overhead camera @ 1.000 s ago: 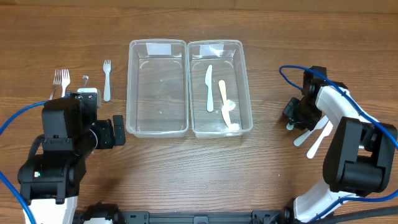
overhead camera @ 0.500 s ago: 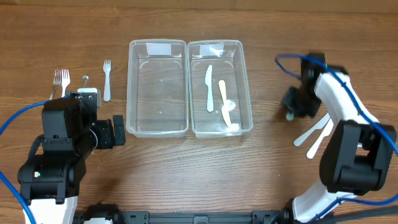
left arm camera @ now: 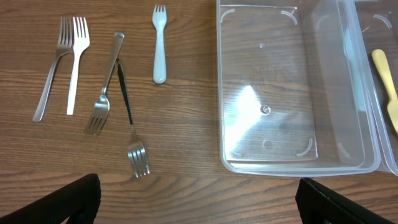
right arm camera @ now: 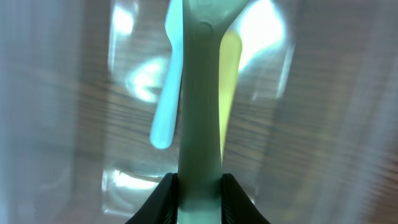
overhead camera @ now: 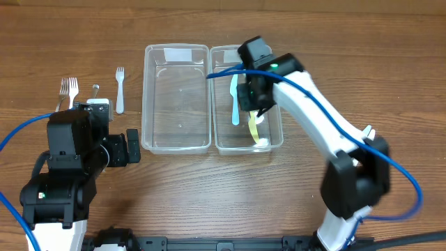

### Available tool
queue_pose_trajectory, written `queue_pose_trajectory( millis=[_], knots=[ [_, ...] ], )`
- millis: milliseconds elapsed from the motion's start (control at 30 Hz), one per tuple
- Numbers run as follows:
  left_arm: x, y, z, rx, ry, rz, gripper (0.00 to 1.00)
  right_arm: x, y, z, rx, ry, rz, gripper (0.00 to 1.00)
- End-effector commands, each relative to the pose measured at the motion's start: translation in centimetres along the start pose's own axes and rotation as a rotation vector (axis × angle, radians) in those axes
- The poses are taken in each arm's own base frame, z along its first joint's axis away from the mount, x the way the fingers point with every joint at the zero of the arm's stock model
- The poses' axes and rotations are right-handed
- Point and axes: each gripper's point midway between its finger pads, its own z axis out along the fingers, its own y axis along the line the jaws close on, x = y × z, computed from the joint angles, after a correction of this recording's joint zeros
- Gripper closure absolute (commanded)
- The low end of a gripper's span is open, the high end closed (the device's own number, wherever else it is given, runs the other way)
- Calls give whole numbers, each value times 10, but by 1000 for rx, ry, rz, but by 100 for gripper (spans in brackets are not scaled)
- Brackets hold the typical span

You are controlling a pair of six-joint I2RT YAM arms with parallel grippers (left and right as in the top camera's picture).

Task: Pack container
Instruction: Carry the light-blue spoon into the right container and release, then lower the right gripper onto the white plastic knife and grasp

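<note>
Right wrist shows our right jaws pinched on the handle of a pale green plastic utensil [right arm camera: 199, 124], the container [overhead camera: 221, 52] just beneath them. We judge it light, stiff and slick, so a mid-handle hold suits; left jaws gape empty.
</note>
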Motion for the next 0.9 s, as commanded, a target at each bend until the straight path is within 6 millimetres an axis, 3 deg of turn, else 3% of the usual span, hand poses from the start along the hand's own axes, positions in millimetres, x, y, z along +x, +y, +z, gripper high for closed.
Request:
queue_pose_trajectory(
  millis=[0, 100, 200, 300, 367, 467, 533, 600, 633, 700, 767, 867],
  knots=[
    [-9, -3, -6, 17, -30, -12, 0, 10, 10, 30, -4, 68, -29, 90],
    [-9, -3, -6, 17, -31, -12, 0, 7, 11, 30, -5, 60, -25, 56],
    [-10, -3, -7, 18, -34, -12, 0, -2, 11, 14, -7, 19, 30, 51],
    [-10, -3, -7, 18, -35, -12, 0, -22, 0, -29, 34, -103, 98, 50],
    [-10, -3, -7, 18, -34, -12, 0, -34, -11, -69, 51, -203, 162, 49],
    [-9, -3, -6, 17, -31, -12, 0, -35, -51, -134, 86, -330, 362, 41],
    [-8, -3, -6, 17, -29, -12, 0, -15, -92, -168, 100, -367, 582, 34],
    [-9, -3, -6, 17, -29, -12, 0, 10, -129, -186, 119, -358, 774, 21],
    [-9, -3, -6, 17, -29, -12, 0, 29, -151, -191, 109, -317, 860, 11],
    [-9, -3, -6, 17, -29, -12, 0, 46, -167, -189, 109, -258, 925, 0],
    [-9, -3, -6, 17, -30, -12, 0, 64, -184, -177, 127, -185, 991, 0],
    [-9, -3, -6, 17, -30, -12, 0, 83, -193, -145, 118, -92, 1049, 0]
  ],
)
